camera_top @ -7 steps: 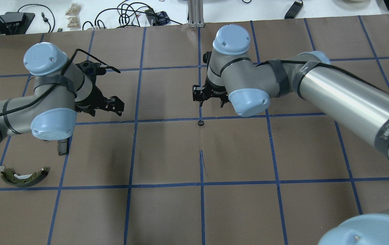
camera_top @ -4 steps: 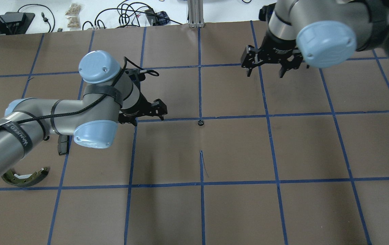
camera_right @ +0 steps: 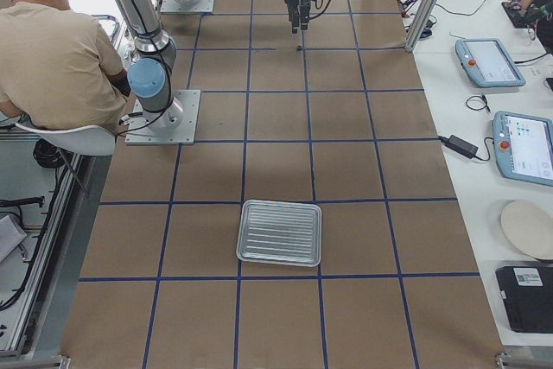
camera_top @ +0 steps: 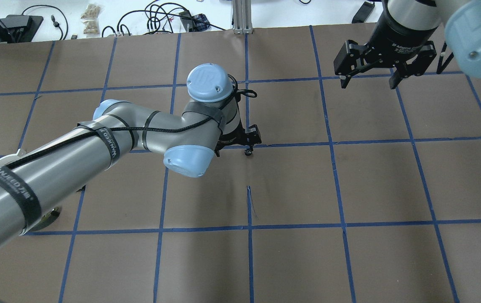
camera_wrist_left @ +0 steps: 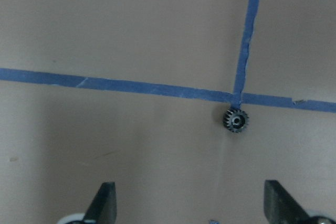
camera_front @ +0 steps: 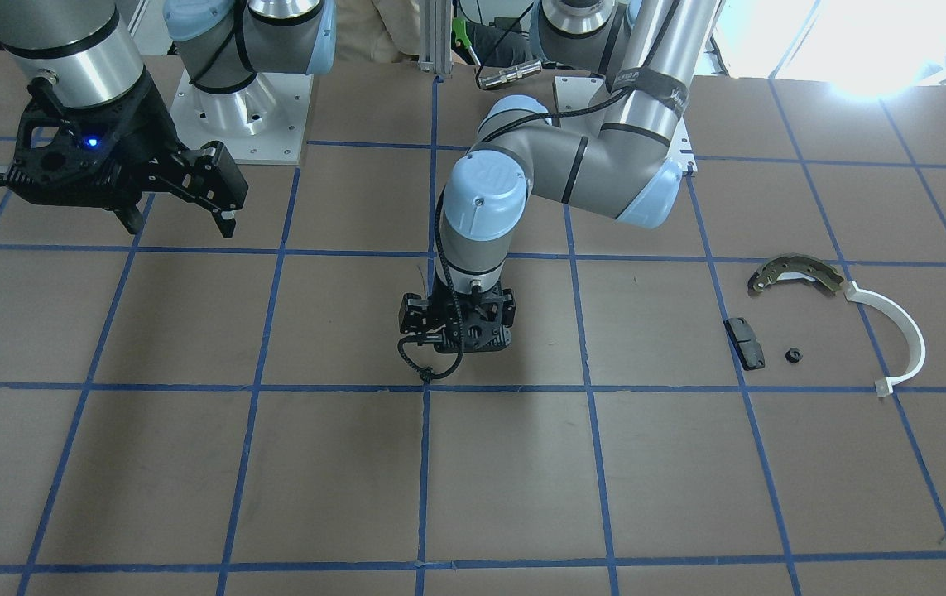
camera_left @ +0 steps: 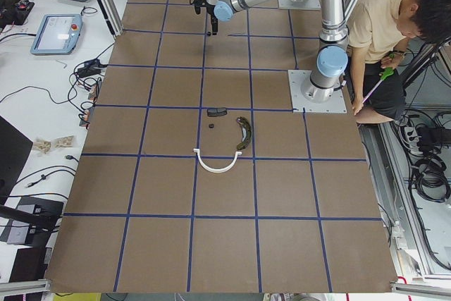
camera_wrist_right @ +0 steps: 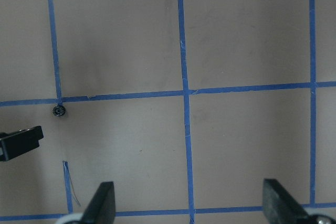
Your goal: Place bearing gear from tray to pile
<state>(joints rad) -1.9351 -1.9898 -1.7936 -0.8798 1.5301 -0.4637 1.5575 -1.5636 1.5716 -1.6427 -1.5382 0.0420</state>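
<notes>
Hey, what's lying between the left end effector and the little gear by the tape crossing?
Nothing: in the left wrist view, only bare brown paper separates the open left end effector from the gear.

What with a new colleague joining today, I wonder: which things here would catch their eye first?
The left tool hangs open just above a small black toothed gear, which lies at a blue tape crossing in the middle of the brown table. The right tool hangs open, raised on the robot's right. On the robot's left, a curved bronze-grey metal brake shoe lies beside a thin white plastic arc.
</notes>
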